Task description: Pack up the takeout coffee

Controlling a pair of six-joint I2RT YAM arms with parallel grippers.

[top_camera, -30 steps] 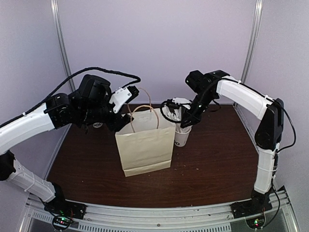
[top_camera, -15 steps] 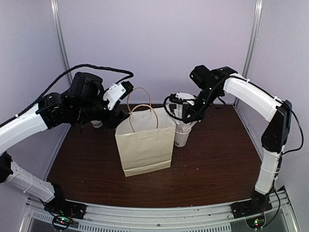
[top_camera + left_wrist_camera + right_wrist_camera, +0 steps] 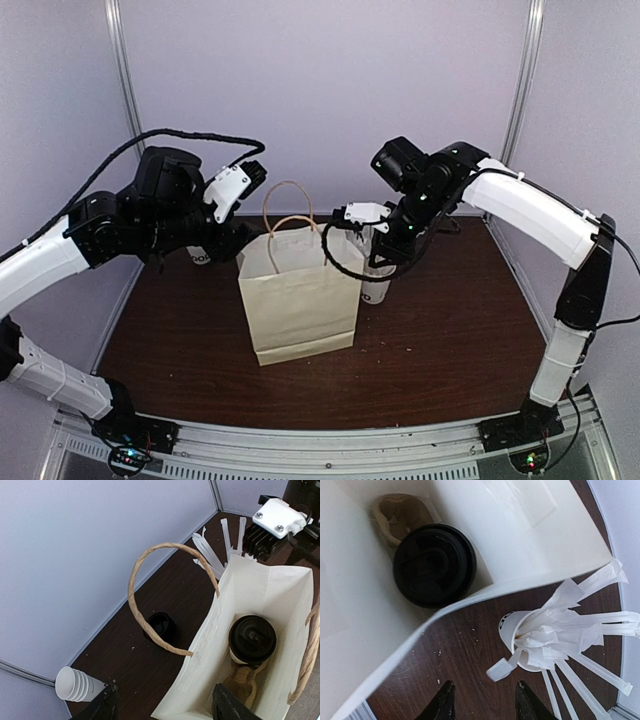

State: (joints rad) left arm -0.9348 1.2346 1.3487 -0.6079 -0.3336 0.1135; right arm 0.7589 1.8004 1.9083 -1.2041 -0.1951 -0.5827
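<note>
Takeout coffee (image 3: 252, 640) stands upright on the floor of the open paper bag (image 3: 300, 300) mid-worktop (image 3: 450, 330), black dome lid up, toward the bag's 3 o'clock side in the top view. L claw (image 3: 167, 707) hangs above the bag's rim at approx. 10 o'clock, jaws wide apart w/ nothing in them. R claw (image 3: 485, 707) hangs at approx. 3 o'clock just off the bag's right side, jaws also parted & empty, w/ the lidless cup of white straws (image 3: 520, 635) just beside the bag at 3 o'clock.
</note>
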